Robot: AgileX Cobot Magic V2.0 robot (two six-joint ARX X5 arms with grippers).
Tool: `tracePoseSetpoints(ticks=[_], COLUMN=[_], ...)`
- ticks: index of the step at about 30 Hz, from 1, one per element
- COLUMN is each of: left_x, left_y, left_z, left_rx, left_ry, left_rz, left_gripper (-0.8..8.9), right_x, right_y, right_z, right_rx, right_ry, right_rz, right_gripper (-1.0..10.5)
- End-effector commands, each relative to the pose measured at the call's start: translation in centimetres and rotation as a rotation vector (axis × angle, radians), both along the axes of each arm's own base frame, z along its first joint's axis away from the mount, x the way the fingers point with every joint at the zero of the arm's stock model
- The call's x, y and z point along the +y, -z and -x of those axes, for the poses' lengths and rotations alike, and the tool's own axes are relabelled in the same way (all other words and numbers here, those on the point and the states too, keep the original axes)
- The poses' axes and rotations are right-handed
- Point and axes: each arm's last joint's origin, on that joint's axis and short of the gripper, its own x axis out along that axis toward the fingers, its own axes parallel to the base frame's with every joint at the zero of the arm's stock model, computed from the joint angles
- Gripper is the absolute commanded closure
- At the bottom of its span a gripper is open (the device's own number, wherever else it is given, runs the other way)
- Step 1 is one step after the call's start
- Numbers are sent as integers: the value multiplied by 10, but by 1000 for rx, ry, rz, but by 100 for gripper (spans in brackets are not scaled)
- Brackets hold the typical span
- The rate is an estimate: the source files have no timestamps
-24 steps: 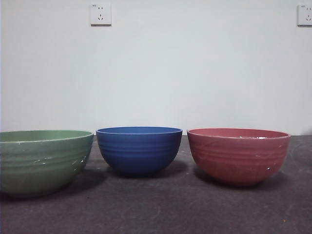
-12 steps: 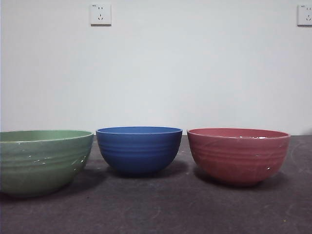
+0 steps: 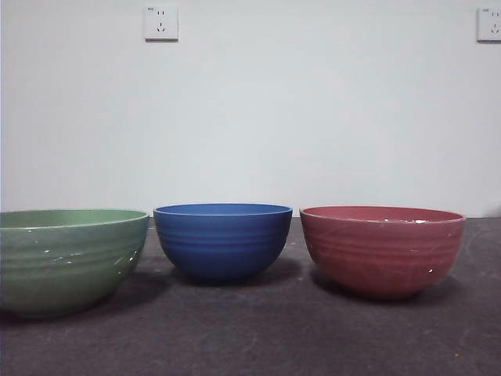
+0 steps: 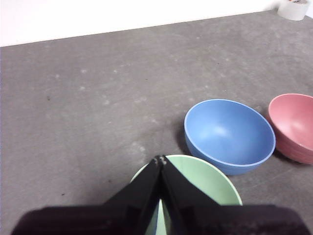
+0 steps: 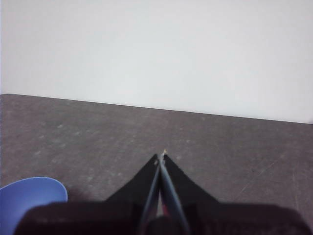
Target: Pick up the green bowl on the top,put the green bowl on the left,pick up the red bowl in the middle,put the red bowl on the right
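No brand, no label, no readable writing anywhere; just two blank white wall sockets, one (image 3: 161, 23) at eleven o'clock in the front view and one (image 3: 489, 24) at two o'clock. Three bowls stood in a row on the dark bench (image 3: 266, 337): the green bowl (image 3: 66, 258) at nine o'clock, cut by the picture's edge, the blue bowl (image 3: 222, 239) in the middle, the red bowl (image 3: 382, 249) at three o'clock. Green and blue sat just beside each other with a sliver of gap; blue and red likewise stood apart, all three upright and empty. Plenty of bare bench lay in front of the row and beyond it toward the wall.

The left end effector (image 4: 160, 160) hung over the green bowl (image 4: 205, 183), tips pressed together, gripping nothing and touching nothing. A white cup with things in it sat at the far bench corner. The right end effector (image 5: 161, 155) was likewise pinched closed and empty, above open bench, with the blue bowl (image 5: 30, 200) at eight o'clock.
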Motion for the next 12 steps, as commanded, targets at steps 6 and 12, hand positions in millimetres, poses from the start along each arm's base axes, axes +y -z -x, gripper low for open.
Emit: tracePoseSetpoints(ticks=[6,12], left_x=[19,25], left_y=[-9,31], left_z=[53,46], left_rx=[-273,-323], left_ry=[-93,-257], left_rz=[-33,-79], left_gripper=[817,817], right_x=[0,0], right_y=[3,4], right_z=[0,0], right_rx=[14,25], right_ry=[6,6], right_rz=[4,9], right_gripper=[942,942])
